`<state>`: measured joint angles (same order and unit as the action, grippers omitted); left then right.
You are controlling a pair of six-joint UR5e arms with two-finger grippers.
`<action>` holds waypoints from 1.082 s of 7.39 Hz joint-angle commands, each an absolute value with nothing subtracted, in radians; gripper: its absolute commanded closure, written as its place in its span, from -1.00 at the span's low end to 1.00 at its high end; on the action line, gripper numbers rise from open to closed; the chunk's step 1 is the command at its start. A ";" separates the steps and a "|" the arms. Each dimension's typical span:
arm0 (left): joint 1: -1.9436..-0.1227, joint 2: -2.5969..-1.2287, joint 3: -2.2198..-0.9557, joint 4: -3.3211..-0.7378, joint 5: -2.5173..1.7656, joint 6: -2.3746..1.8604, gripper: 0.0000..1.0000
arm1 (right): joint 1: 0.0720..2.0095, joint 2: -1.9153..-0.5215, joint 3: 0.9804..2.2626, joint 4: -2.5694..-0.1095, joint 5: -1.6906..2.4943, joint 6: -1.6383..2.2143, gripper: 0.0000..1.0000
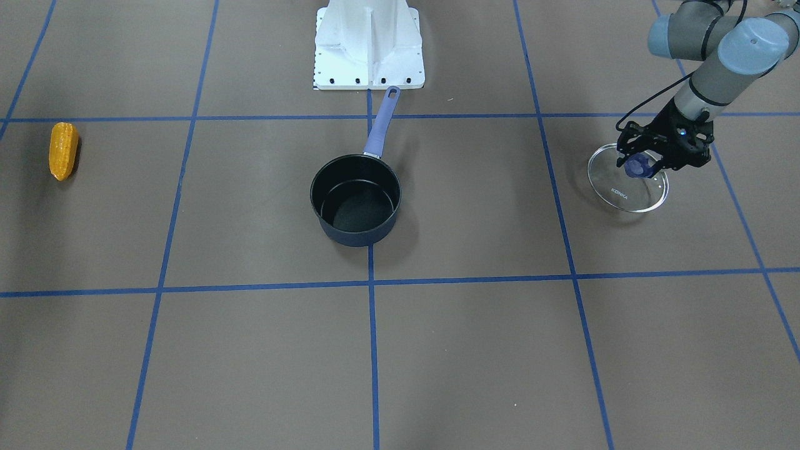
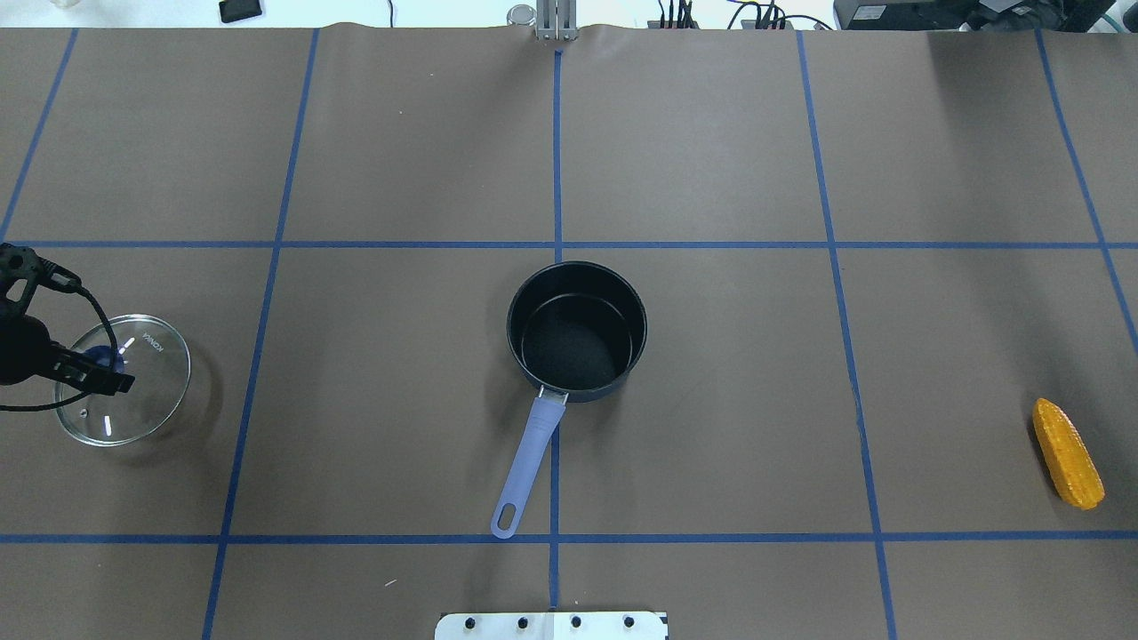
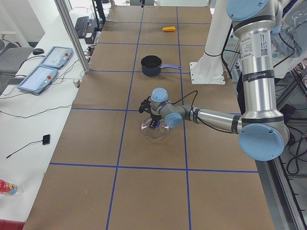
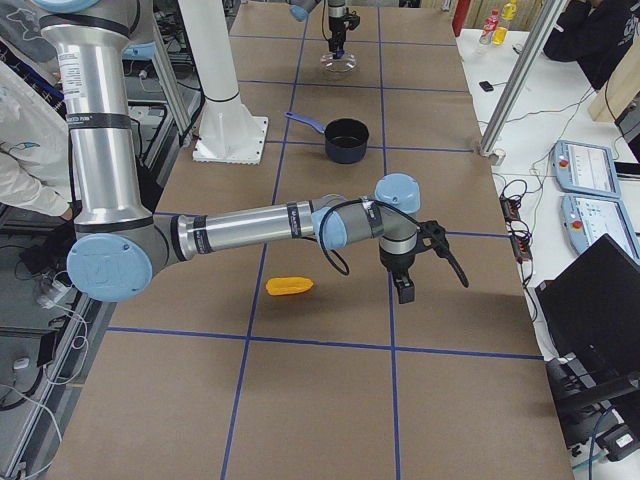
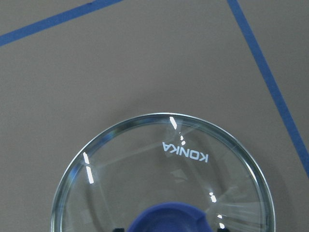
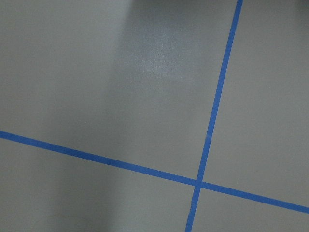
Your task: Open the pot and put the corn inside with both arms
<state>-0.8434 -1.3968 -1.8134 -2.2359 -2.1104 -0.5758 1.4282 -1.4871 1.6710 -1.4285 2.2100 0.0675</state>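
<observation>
Your left gripper (image 1: 644, 164) pinches the blue knob of the glass lid (image 1: 625, 195), well apart from the open pot (image 1: 356, 232). The corn (image 1: 63, 150) lies on the table's right side. The right gripper (image 4: 404, 290) hangs near it, and you cannot tell its jaw state.

Overhead and front cameras are looking steeply down from opposite sides, both sharing the pot (image 1: 355, 200). End cameras are gazing along the table (image 3: 96, 143); wrist cameras are peering close.
</observation>
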 commanded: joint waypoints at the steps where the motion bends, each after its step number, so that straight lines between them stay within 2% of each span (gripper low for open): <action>1: -0.838 -1.397 -1.798 -2.240 -2.102 -0.571 -0.01 | 1.428 -1.488 1.671 -1.428 2.210 0.069 -1.00; 2: -0.836 -1.402 -1.790 -2.240 -2.100 -0.568 -0.37 | 1.428 -1.488 1.671 -1.428 2.210 0.069 -1.00; 3: -0.838 -1.407 -1.792 -2.240 -2.100 -0.565 -0.96 | 1.428 -1.488 1.671 -1.428 2.210 0.069 -1.00; 6: -0.904 -1.425 -1.798 -2.214 -2.120 -0.554 -0.97 | 1.408 -1.485 1.677 -1.427 2.220 0.072 -1.00; 8: -1.152 -1.475 -1.799 -1.990 -2.232 -0.255 -0.98 | 1.398 -1.486 1.684 -1.425 2.224 0.143 -1.00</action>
